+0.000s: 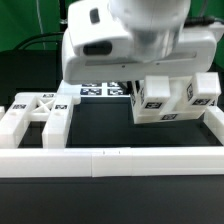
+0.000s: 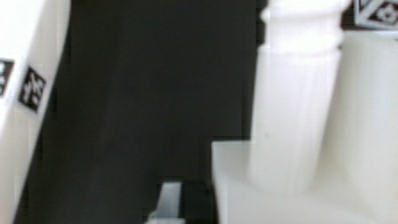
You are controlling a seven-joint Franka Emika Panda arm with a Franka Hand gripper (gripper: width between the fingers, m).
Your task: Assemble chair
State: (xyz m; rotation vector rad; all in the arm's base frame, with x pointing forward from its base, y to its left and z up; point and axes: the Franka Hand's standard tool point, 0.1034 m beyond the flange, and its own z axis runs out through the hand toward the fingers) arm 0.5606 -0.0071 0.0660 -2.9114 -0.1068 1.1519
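In the exterior view my gripper (image 1: 150,82) hangs low over the chair pieces on the exterior view's right. Its fingers show just below the hand. Under it is a chunky white chair piece (image 1: 160,102) with tags, and a second tagged piece (image 1: 205,92) stands beside it. The flat X-braced panel (image 1: 35,112) lies on the exterior view's left. In the wrist view a round white post (image 2: 302,100) rises close by, above a white block (image 2: 302,195). One grey finger (image 2: 173,203) shows hard against that block. The other finger is hidden. The gripper looks shut on this piece.
A long low white border rail (image 1: 110,160) runs along the front of the black table. The marker board (image 1: 100,90) lies at the back behind my hand. Another white tagged piece (image 2: 18,85) shows at the wrist view's edge.
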